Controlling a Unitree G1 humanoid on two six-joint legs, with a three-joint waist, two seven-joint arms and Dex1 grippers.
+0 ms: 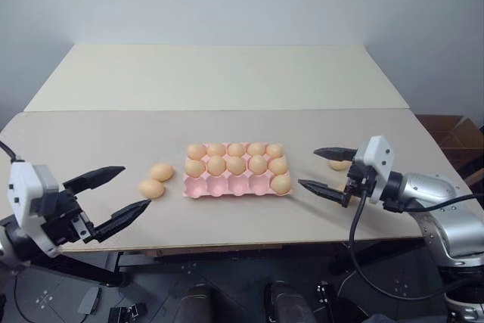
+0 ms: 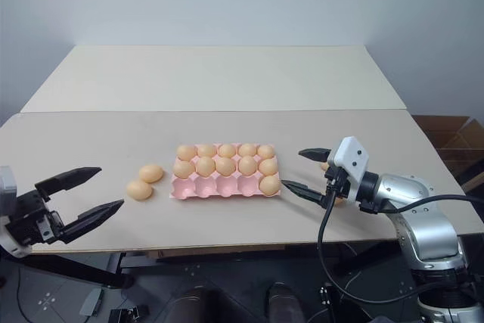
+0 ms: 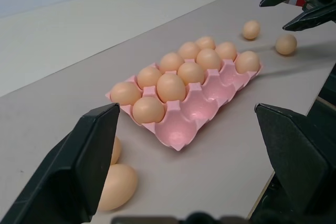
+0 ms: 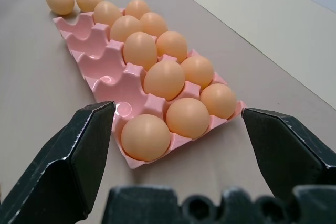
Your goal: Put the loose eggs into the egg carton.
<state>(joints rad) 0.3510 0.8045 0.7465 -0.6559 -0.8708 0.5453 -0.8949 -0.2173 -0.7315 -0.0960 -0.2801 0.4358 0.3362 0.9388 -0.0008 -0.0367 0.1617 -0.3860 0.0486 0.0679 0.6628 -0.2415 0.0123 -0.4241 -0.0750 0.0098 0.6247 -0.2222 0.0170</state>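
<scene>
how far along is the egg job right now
Eleven cups of the egg carton hold eggs; four near-row cups are empty. Nothing is in hand: left gripper and right gripper are open. Left: two loose eggs by the carton's left end, two more near the right gripper.

Left pincer (image 1: 117,194): I see jaws spread wide, nothing held, aimed inward toward centre, near level | Right pincer (image 1: 321,169): jaws spread wide, nothing held, aimed inward, near level | Both forearms raised, angled toward each other.
</scene>
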